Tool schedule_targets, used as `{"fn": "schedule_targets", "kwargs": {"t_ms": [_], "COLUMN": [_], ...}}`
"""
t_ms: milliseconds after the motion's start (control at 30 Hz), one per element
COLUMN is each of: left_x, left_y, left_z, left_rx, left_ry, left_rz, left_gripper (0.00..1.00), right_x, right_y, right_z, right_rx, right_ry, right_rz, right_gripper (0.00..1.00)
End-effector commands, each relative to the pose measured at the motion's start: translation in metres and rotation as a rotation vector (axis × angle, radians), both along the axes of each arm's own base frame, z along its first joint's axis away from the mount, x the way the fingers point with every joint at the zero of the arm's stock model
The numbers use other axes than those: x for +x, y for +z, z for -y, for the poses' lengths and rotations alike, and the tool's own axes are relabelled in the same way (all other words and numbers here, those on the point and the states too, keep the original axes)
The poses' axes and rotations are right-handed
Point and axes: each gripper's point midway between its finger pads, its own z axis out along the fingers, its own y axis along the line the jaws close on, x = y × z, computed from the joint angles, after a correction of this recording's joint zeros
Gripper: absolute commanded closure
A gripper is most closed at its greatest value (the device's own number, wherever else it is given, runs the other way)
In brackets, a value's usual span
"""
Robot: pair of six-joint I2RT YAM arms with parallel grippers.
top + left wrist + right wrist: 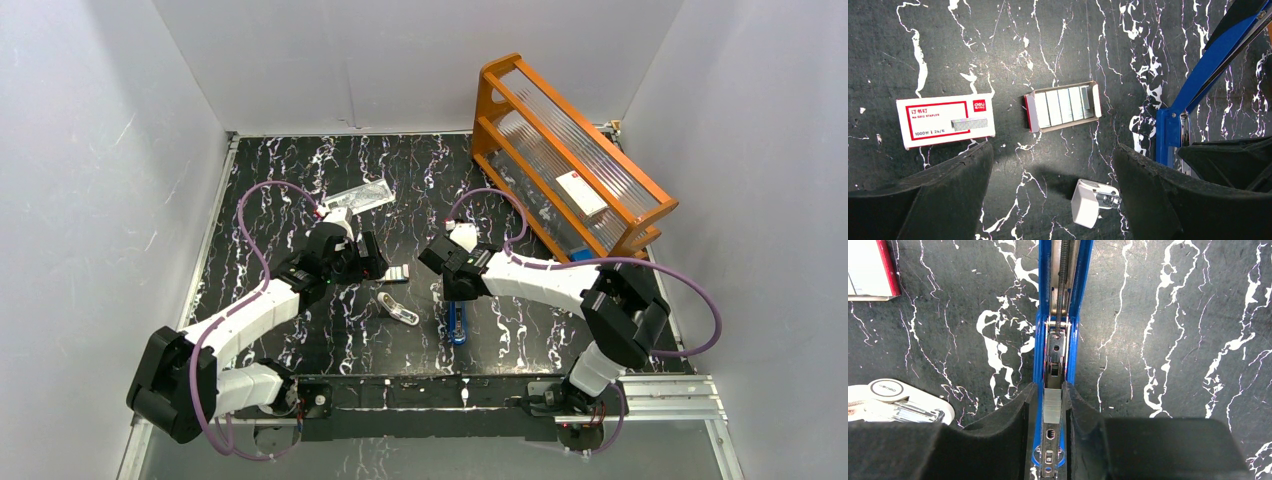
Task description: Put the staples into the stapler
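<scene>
The blue stapler (457, 328) lies open on the black marbled table, its silver rail (1055, 352) facing up; it also shows in the left wrist view (1208, 65). My right gripper (1052, 407) is opening to let go of a short grey strip of staples (1052, 407) that sits in the rail, fingers astride the blue body. In the top view the right gripper (458, 292) hides the stapler's far end. More staples (1062, 106) lie side by side in an open cardboard tray. My left gripper (1053, 195) is open and empty above the table, near the tray (398, 272).
A red-and-white staple box (945, 121) lies left of the tray. A white-silver oblong gadget (1093, 201) lies between my left fingers and left of the stapler (893, 402). An orange rack (570, 150) stands at the back right. A clear packet (360, 195) lies at the back.
</scene>
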Motion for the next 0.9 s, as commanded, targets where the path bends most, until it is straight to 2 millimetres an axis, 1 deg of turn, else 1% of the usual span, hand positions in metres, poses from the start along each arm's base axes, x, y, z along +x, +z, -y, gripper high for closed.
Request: {"fn": "schedule_targets", "kwargs": {"t_ms": [0,333,600,733,867], "left_x": [0.005,0.004,0.005,0.006,0.006], "left_y": [0.007,0.007,0.01,0.016,0.024], "left_z": [0.002,0.001,0.001,0.001,0.0], "left_rx": [-0.009,-0.008,-0.008,-0.016,-0.023], "left_ry": [0.002,0.001,0.003,0.009,0.02], "left_rz": [0.018,0.017,0.023,0.035,0.048], "left_gripper": [0.13,0.13,0.13,0.13,0.13], "right_x": [0.005,0.007,0.011,0.014,0.02], "right_y": [0.011,0.018,0.035,0.049,0.06], "right_z": [0.002,0.002,-0.002,-0.012,-0.03], "right_rx": [0.011,0.018,0.049,0.093,0.128], "right_ry": [-0.017,-0.02,-0.008,0.053,0.194], "right_rz": [0.031,0.043,0.077,0.108,0.153], "right_gripper": [0.66,0.61,0.61,0.62,0.62]}}
